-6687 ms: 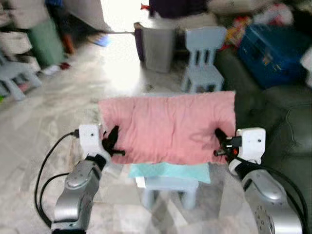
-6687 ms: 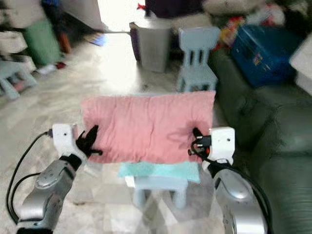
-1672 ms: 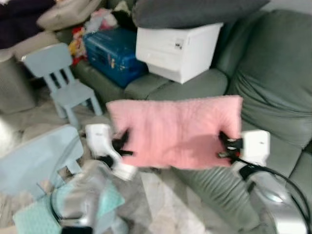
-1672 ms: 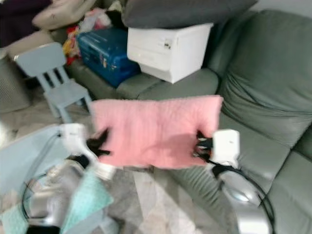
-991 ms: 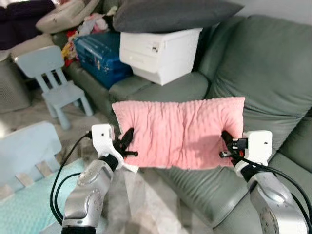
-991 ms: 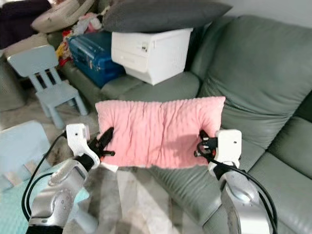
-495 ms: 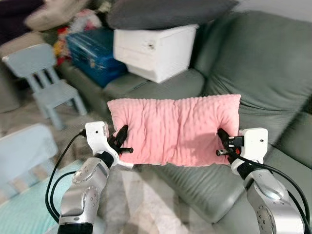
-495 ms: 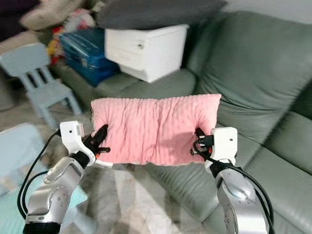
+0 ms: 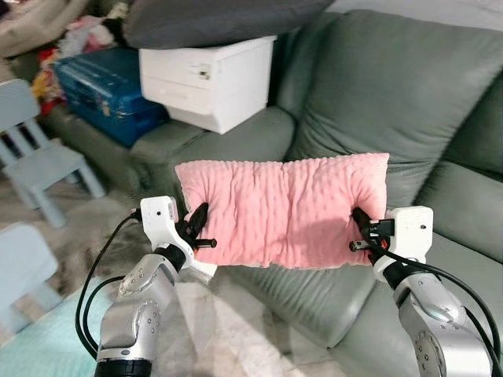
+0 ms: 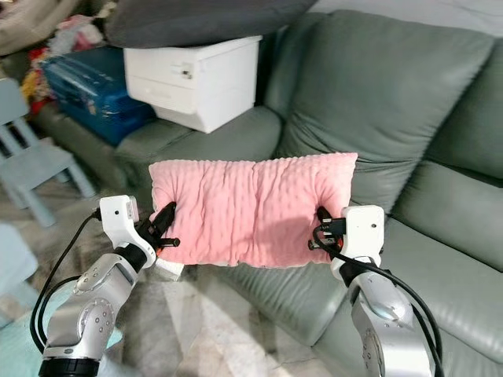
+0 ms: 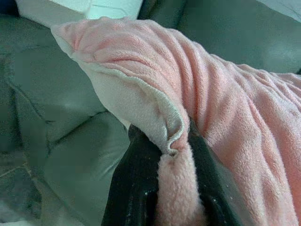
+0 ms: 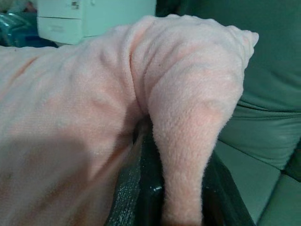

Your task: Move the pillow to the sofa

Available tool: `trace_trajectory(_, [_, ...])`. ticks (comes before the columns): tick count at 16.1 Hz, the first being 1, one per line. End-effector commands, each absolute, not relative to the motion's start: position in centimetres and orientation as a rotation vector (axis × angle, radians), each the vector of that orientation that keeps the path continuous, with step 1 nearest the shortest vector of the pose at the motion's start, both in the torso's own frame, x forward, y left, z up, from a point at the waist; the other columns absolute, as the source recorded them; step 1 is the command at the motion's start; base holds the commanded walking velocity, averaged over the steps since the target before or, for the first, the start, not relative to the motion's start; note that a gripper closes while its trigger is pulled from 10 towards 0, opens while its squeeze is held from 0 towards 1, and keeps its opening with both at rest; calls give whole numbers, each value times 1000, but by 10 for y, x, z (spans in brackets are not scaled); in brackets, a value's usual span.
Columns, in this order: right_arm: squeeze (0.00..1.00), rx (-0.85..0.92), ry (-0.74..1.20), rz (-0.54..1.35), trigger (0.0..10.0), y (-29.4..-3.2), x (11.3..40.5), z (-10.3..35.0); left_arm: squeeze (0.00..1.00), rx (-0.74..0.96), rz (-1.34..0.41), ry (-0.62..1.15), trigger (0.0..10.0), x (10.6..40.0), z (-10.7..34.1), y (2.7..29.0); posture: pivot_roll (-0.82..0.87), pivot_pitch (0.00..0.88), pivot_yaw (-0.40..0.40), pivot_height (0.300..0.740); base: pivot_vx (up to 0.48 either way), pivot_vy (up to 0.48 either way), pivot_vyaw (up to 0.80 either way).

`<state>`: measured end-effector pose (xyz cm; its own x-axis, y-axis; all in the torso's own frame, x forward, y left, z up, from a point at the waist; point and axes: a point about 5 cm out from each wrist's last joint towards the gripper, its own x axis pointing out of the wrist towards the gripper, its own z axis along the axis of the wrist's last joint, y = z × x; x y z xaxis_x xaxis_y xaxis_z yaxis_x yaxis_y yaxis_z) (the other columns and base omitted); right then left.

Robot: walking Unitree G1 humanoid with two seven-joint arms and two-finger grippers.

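A pink pillow (image 9: 284, 210) hung stretched between the robot's two arms, held in the air in front of a grey-green sofa (image 9: 409, 86) and just above the front edge of its seat cushion (image 9: 314, 294). The left end effector (image 9: 196, 232) was pinched on the pillow's left end; in the left wrist view its black fingers (image 11: 134, 188) squeezed a fold of the plush fabric along a seam. The right end effector (image 9: 363, 233) was clamped on the pillow's right end, and in the right wrist view a bunched corner of fabric sat between its fingers (image 12: 141, 197). The pillow lay roughly level, its long side running across the scene, with the sofa's back cushion behind its right half. Further left on the sofa stood a white drawer unit (image 9: 208, 78) with a dark grey cushion (image 9: 220, 20) on top of it, and beside that a blue case (image 9: 98, 82). A pale blue child's chair (image 9: 39, 161) stood on the marble floor (image 9: 236, 338) to the left, well apart from the pillow. Black cables ran along both silver arms.
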<state>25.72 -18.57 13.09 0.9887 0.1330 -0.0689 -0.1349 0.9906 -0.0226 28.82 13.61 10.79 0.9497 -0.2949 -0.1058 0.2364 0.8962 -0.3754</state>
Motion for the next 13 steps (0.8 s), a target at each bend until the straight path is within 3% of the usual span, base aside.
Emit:
trace_trajectory(1, [0,-21,55,136,10000,-185,258,135,0,-355,-272,169,10000,291,109,136,-229,0,33,740,0,0,-781])
trace_trajectory(13, [0,-25,50,140,10000,-185,257,136,0,-393,-293,197,10000,290,105,130,-236,0,29,740,0,0,-771])
